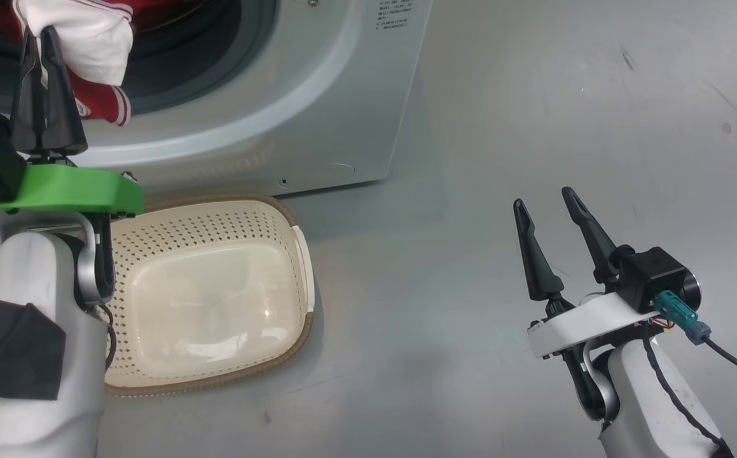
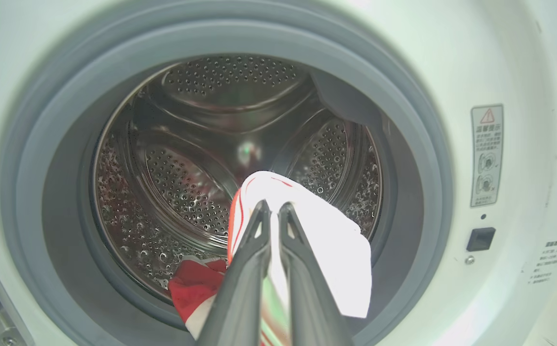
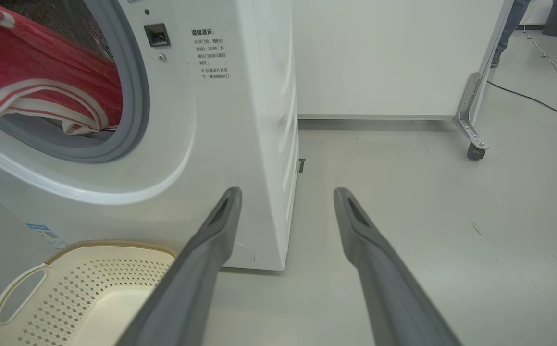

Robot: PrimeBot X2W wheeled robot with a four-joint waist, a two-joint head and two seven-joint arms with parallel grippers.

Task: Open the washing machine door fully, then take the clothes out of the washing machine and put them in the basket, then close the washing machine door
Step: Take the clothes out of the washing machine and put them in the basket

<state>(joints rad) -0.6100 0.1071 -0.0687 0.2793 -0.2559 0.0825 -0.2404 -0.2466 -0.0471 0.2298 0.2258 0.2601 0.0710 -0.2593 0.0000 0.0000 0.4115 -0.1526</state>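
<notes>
bright even light, glare on the basket (image 1: 215, 305), wrist views bowed.

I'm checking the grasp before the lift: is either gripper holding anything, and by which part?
The left gripper is shut on the clothes, pinching a fold of the white panel. The right gripper is open and holds nothing.

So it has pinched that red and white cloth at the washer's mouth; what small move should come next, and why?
Probably draw the left gripper straight back, away from the washing machine. It is shut on the clothes, but part of the fabric lies inside the grey rubber ring, and the cream basket sits empty just in front, ready to take them.
</notes>
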